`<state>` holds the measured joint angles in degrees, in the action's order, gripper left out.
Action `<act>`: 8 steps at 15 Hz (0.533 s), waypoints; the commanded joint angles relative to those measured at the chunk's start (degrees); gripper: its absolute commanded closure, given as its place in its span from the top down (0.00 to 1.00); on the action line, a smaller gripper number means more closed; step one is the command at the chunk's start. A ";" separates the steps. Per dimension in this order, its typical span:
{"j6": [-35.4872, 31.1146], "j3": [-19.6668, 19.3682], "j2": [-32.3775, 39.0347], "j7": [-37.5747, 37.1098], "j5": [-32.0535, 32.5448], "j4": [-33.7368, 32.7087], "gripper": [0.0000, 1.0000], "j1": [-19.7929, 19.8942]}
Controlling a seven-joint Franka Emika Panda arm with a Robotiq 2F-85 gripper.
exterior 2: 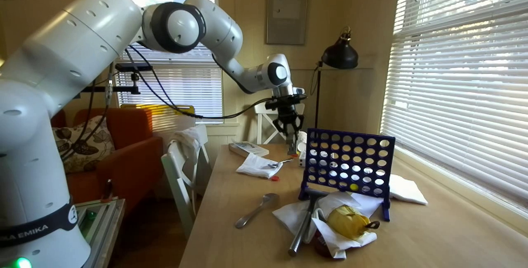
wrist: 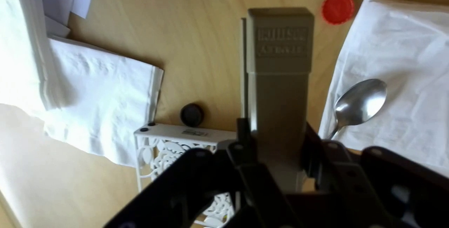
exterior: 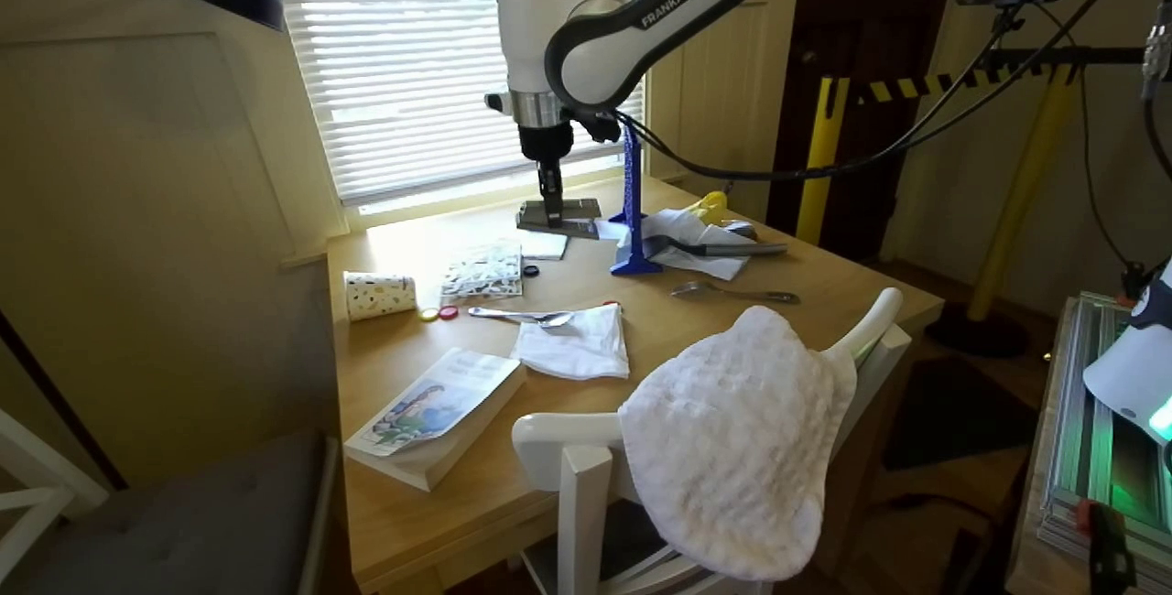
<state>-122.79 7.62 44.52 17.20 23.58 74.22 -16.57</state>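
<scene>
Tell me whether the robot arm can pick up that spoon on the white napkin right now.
Probably not as things stand: the gripper is closed on the stapler, so its jaws are taken, though nothing seems to cover the spoon.

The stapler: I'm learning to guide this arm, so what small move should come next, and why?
Perhaps lower the stapler slightly: the tool grips it above the table, and the wrist view shows a gap between it and the black disc.

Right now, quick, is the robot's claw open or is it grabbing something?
Gripper: closed, holding the stapler between its fingers.
</scene>
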 commanded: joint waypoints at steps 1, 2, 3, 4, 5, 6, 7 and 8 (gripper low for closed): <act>-1.05 1.24 7.86 9.53 -0.67 -6.84 0.11 0.00; -0.49 1.07 9.54 10.99 -0.44 -8.39 0.11 -0.33; -0.97 0.98 11.04 12.48 -0.33 -9.48 0.11 -0.39; -1.14 1.27 12.50 14.16 -0.87 -10.74 0.11 -0.06; -0.53 1.53 13.68 15.71 -1.29 -11.85 0.11 0.04; 0.44 1.49 14.78 16.66 -1.47 -13.07 0.11 -0.07; 1.48 1.59 15.68 17.82 -1.81 -14.31 0.11 -0.05; 2.76 1.53 16.30 18.68 -2.07 -15.23 0.11 -0.17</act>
<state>-123.87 8.45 57.28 31.52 23.47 65.30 -16.73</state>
